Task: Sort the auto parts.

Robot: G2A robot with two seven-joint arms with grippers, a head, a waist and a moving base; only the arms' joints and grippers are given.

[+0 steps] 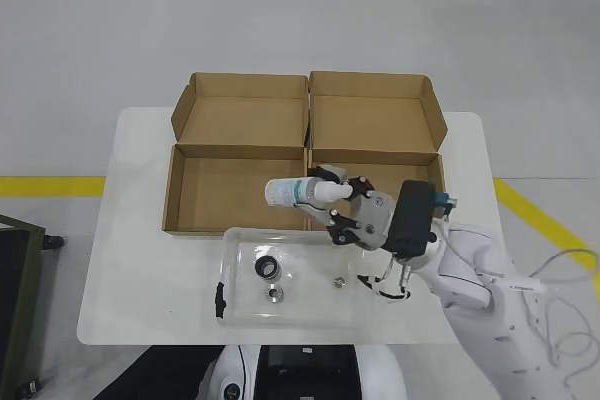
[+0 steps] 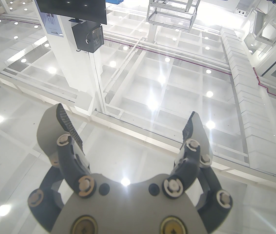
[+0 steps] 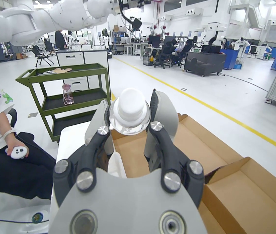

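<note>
Right gripper [image 1: 332, 198] clamped on neck of bottle [image 1: 290, 190] — bottle horizontal at frame centre, over left-hand cardboard box [image 1: 212, 200] near divider [image 1: 308, 162]. Risk: unsupported body may pivot in grip — drop into wrong box.

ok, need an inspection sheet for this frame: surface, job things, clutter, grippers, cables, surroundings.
Surface: white table, no spills seen.
Job's things: two open cardboard boxes side by side; clear tray holding a black ring, a metal nut and a small part; white bottle held sideways above the boxes.
Clutter: black piece at the tray's edge, cannot tell what.
Grippers: right gripper shut on the bottle; left gripper open, holding nothing, facing the ceiling.
Cables: black cable looped at the right wrist.
Surroundings: yellow floor line; green cart.
</note>
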